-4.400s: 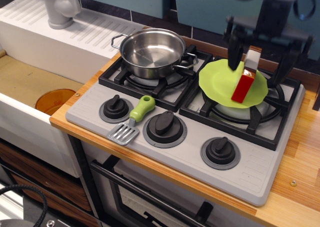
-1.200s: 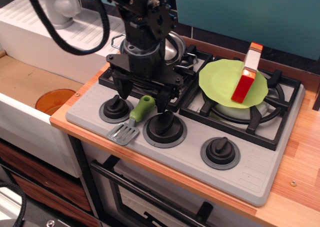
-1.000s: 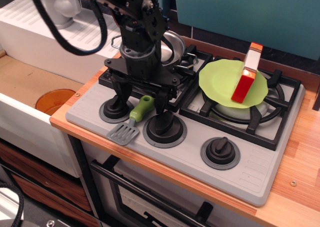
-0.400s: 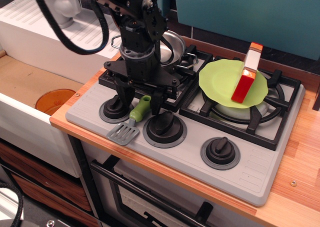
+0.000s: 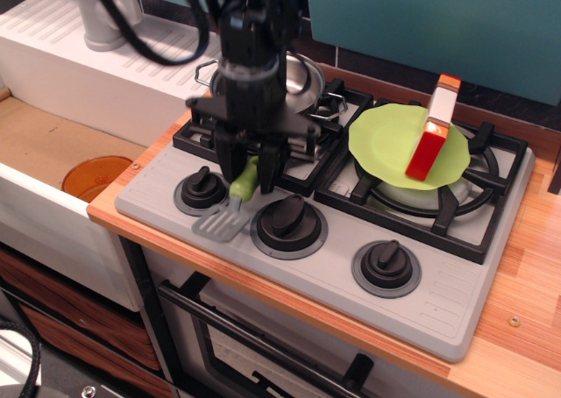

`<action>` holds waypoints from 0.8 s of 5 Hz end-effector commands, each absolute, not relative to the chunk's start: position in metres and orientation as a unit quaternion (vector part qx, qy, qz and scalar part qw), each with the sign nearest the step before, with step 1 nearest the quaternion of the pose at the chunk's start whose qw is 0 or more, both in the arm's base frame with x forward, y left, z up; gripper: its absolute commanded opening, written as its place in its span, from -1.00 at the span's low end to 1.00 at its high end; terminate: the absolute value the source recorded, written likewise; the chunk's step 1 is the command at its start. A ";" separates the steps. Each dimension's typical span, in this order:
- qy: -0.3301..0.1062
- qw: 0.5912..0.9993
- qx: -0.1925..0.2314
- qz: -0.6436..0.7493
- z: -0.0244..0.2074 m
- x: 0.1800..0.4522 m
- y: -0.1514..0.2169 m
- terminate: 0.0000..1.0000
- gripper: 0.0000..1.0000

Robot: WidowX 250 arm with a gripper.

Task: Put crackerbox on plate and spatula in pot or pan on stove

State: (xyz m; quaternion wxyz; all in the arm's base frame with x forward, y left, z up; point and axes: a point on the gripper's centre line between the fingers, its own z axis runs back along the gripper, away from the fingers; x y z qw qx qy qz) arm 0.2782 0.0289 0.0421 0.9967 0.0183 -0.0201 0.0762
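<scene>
The spatula's lime-green handle [image 5: 244,181] sits between my gripper's [image 5: 248,175] fingers, which are closed on it; its slotted grey blade [image 5: 219,224] hangs just over the stove's [image 5: 438,297] front panel, between two knobs. The steel pot [image 5: 304,75] stands on the back left burner, mostly hidden behind my arm. The crackerbox [image 5: 435,131] stands on its edge on the lime-green plate [image 5: 386,144], which lies on the right burner.
Three black knobs [image 5: 386,266] line the stove's front. An orange disc [image 5: 96,177] lies in the sink at the left, with a grey faucet [image 5: 98,17] behind it. Wooden counter [image 5: 530,266] runs along the right.
My gripper's fingers have closed in on the spatula handle. The arm has come down a little and the blade has shifted slightly up and right. Crackerbox and plate have not moved.
</scene>
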 end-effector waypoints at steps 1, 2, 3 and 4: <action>-0.039 0.996 0.034 0.076 0.097 0.291 0.032 -1.00 -1.00; -0.031 0.995 0.052 0.078 0.122 0.295 0.033 -1.00 -1.00; -0.023 0.994 0.065 0.080 0.142 0.316 0.034 -1.00 -1.00; -0.032 0.995 0.064 0.070 0.143 0.343 0.040 -1.00 -1.00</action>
